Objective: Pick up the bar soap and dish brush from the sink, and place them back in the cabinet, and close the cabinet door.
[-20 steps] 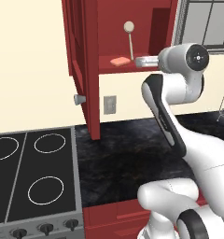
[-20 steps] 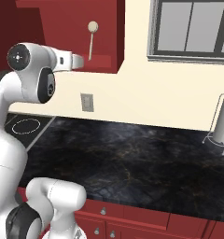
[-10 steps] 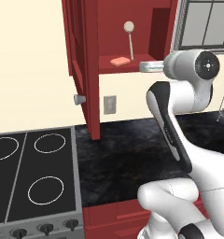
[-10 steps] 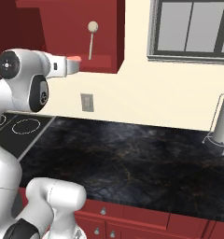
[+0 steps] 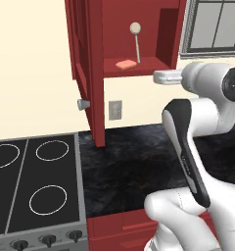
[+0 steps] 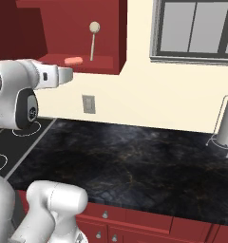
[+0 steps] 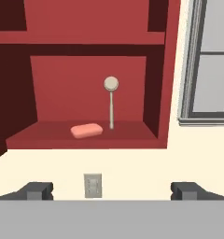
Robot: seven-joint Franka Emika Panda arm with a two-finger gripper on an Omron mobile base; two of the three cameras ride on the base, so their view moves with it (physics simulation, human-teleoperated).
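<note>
Well, my fingers stood wide apart and empty, with the bar soap and upright dish brush beyond them on the cabinet floor.

Base views flank the arm; all three face the cabinet.

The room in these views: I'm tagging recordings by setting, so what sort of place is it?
A kitchen, rendered rather than real. A stovetop sits beside a black stone counter, and an open red wall cabinet holds a bar soap and a dish brush.
</note>
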